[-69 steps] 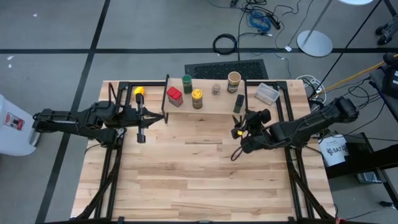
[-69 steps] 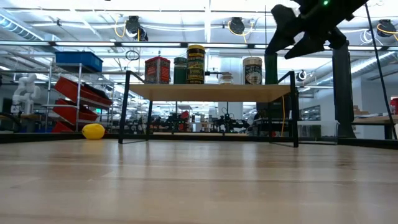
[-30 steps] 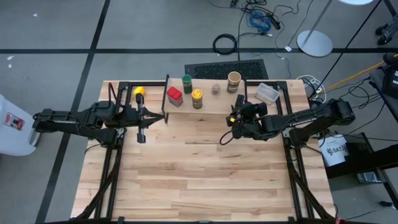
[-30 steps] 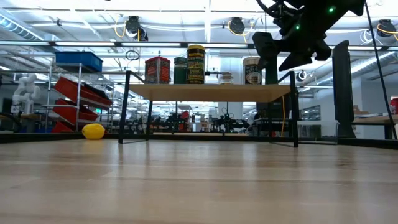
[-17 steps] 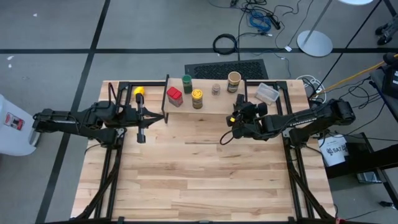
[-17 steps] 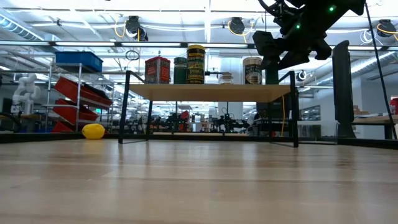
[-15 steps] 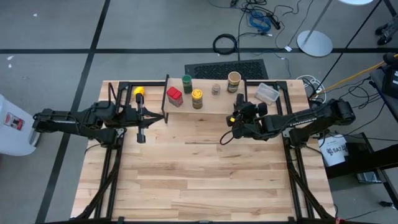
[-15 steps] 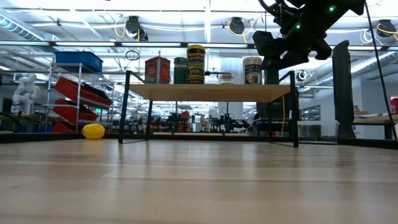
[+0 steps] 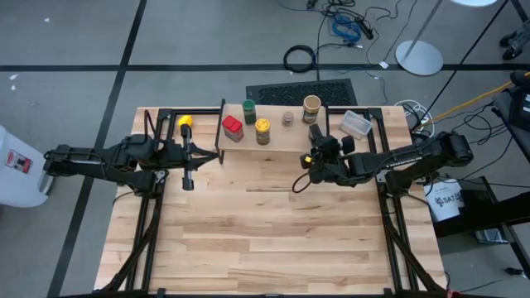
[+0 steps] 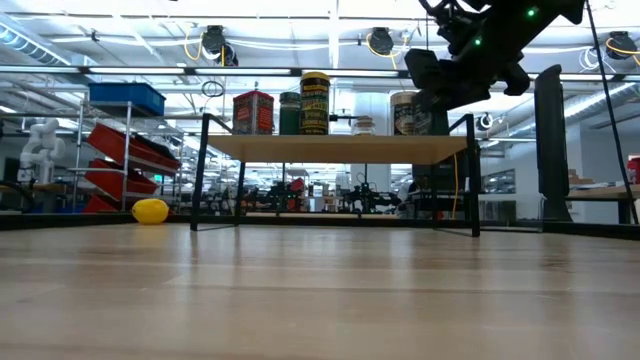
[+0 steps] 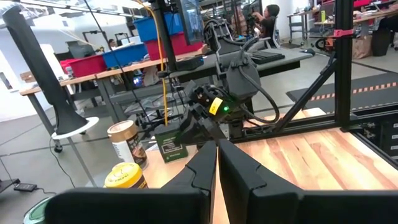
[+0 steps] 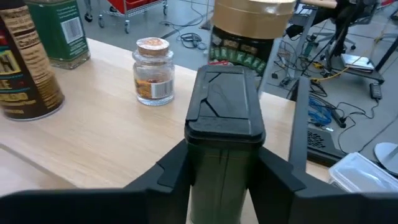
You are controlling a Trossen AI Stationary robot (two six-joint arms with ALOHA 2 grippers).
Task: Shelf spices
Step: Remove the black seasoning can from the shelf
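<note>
The right gripper [image 12: 224, 180] pinches a dark rectangular box [image 12: 222, 124] between its jaws, over the pale wooden shelf [image 12: 106, 143]. Beyond stands a cork-topped glass jar [image 12: 152, 71]. The left gripper [image 11: 217, 163] jaws are pressed together

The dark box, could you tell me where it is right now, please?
The dark box is held in the right gripper at the shelf's right end, just in front of the tan jar, with the tiny jar nearby.
</note>
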